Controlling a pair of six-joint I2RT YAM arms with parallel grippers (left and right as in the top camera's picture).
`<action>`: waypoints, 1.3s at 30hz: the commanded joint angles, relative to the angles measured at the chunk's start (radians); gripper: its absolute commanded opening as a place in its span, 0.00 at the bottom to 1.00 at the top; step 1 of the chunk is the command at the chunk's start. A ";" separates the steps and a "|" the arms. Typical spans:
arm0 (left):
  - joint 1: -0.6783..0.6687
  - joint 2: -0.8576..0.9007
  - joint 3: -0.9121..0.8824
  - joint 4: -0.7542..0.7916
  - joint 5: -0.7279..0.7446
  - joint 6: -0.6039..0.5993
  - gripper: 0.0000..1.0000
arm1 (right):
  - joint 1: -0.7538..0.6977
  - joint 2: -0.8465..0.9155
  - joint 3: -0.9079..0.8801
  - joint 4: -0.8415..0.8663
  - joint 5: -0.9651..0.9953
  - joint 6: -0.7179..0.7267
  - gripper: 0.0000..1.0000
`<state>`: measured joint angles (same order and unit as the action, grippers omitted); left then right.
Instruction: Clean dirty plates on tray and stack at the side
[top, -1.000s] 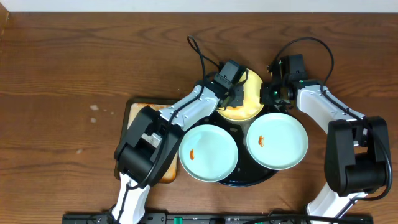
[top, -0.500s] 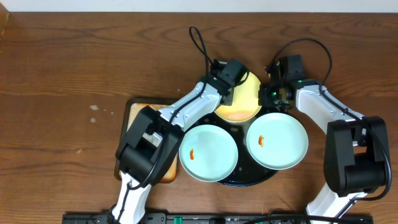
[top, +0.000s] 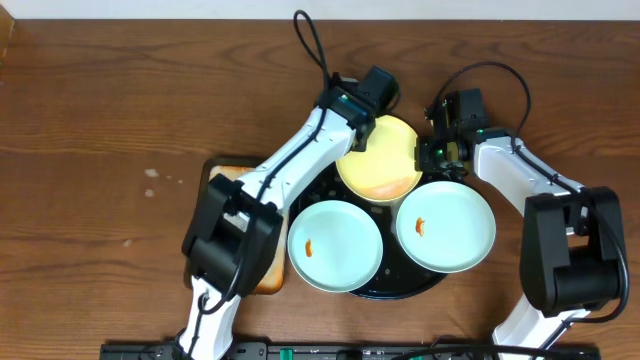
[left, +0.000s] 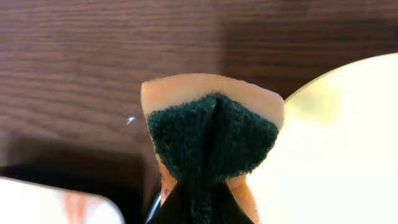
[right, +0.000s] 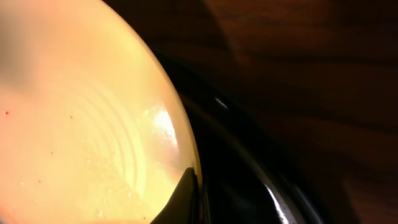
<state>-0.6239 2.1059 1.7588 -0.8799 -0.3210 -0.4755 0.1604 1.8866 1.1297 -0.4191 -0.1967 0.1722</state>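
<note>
The pale yellow plate (top: 381, 158) sits tilted at the back of the black tray (top: 400, 286). My right gripper (top: 428, 152) is shut on its right rim; the right wrist view shows a finger pinching the plate (right: 81, 124) edge beside the tray (right: 249, 168). My left gripper (top: 357, 128) is shut on a green-and-yellow sponge (left: 211, 134), held just off the yellow plate's (left: 336, 143) back-left edge. Two mint-green plates (top: 335, 245) (top: 446, 226) with orange smears lie on the front of the tray.
A rusty-orange rectangular tray (top: 222, 175) lies left of the black tray, mostly under my left arm. Cables loop over the table behind both grippers. Bare wooden table (top: 120, 120) spreads to the left and back.
My left gripper with the sponge has moved back and up off the yellow plate toward its far-left rim. The plate's surface now shows more fully. The right gripper has held still.
</note>
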 joint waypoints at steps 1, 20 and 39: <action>0.018 -0.086 0.018 -0.055 -0.019 -0.053 0.08 | -0.005 -0.050 -0.004 -0.003 0.066 -0.051 0.01; 0.312 -0.620 -0.259 -0.335 0.235 -0.011 0.08 | 0.172 -0.414 -0.004 -0.099 0.513 -0.197 0.01; 0.372 -0.695 -0.630 -0.174 0.231 0.011 0.08 | 0.629 -0.422 -0.004 -0.116 1.250 -0.286 0.01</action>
<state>-0.2569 1.4158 1.1381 -1.0504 -0.0834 -0.4736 0.7341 1.4780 1.1240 -0.5350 0.8917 -0.0994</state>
